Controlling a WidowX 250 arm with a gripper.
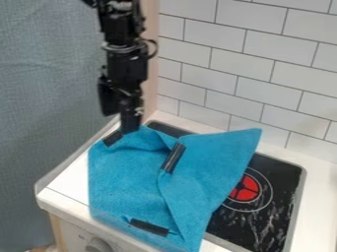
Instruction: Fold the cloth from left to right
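Cloth (214,162), corner wallward, long axis unclear

Blue cloth (118,172) w/ 3 blk strips (149,227), rumpled & partly folded, raised crease approx. mid; lies across white surface (68,181) & blk stovetop (284,179), lower L part over front edge.

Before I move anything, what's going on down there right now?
The robot's gripper is at the upper left edge of the blue cloth; whether it has hold of it, I can't tell. The cloth lies rumpled across the white counter and the black cooktop, with a crease down its middle. Its left side lies spread out, so the left-to-right fold isn't finished.
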